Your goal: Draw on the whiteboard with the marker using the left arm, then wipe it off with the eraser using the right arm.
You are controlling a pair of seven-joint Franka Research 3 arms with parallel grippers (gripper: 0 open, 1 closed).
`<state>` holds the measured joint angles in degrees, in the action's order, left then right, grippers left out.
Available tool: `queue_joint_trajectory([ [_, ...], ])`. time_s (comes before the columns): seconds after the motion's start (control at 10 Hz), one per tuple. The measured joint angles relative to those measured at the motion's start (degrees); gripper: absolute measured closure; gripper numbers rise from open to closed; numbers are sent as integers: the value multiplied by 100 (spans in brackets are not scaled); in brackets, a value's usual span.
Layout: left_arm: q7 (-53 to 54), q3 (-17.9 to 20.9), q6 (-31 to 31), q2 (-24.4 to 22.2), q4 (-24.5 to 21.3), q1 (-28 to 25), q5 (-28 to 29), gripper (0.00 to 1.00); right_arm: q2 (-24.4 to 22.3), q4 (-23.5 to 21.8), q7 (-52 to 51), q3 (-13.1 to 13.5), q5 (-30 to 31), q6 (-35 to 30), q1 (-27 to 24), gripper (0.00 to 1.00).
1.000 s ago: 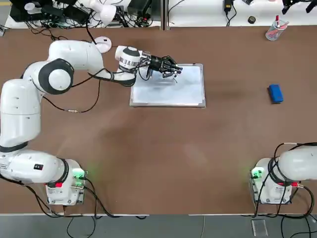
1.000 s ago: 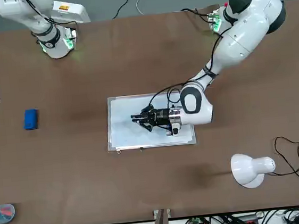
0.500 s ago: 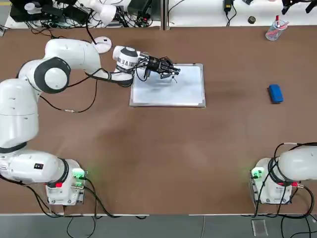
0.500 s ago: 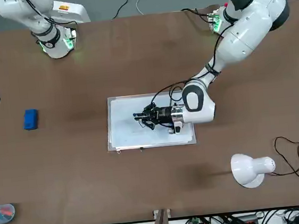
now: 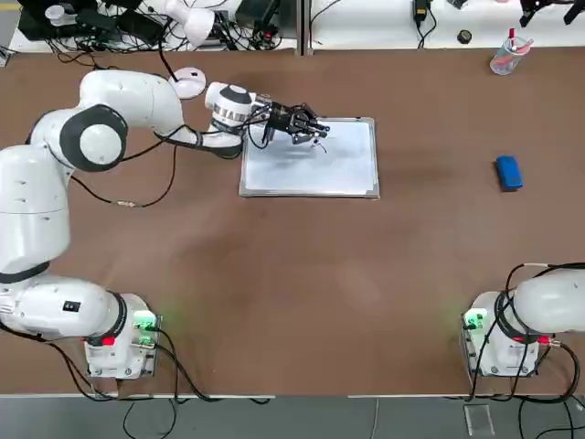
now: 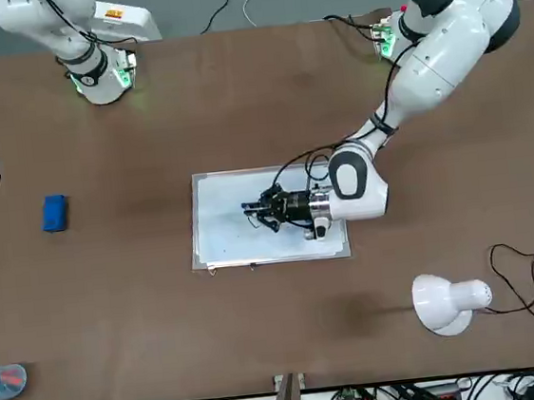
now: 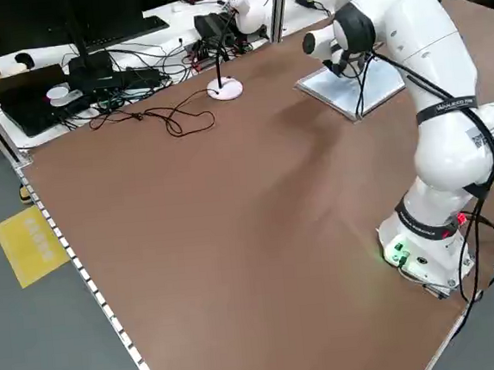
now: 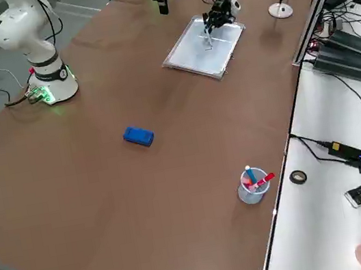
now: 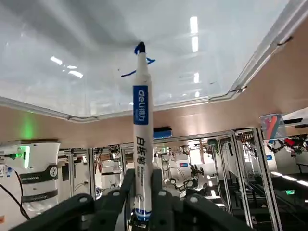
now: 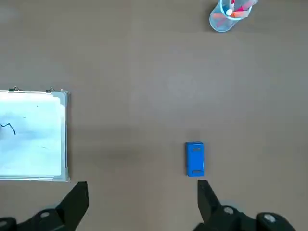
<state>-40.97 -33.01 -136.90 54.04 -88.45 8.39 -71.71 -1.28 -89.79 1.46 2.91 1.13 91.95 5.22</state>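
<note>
White deli marker [image 9: 142,120] pinched in left gripper [image 9: 143,180], tip down at short blue stroke [image 9: 151,61] on silver-framed whiteboard [image 5: 311,174], far side, left of centre. To the right, on bare tabletop [image 5: 430,247]: blue eraser [image 5: 509,173]. Beyond, far right: clear plastic cup [image 5: 510,56] of pens. Right gripper [image 10: 143,183] wide, holding nothing, parked above table's right side.

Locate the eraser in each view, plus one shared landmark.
Top view: eraser, right of center.
Front view: left, above the middle.
Left side view: not in it.
Right side view: left of center.
Left wrist view: beyond the board, behind the marker.
Right wrist view: right of center.
Landmark: whiteboard.
</note>
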Motion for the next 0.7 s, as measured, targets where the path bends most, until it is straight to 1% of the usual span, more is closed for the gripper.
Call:
queue_joint_trajectory([
  [0.5,-6,100,2,5,136,4,140,83,0,0,-1,0,0,-22,0,0],
  [0.7,-293,102,2,6,275,17,382,83,0,-1,-1,0,0,-24,0,0],
])
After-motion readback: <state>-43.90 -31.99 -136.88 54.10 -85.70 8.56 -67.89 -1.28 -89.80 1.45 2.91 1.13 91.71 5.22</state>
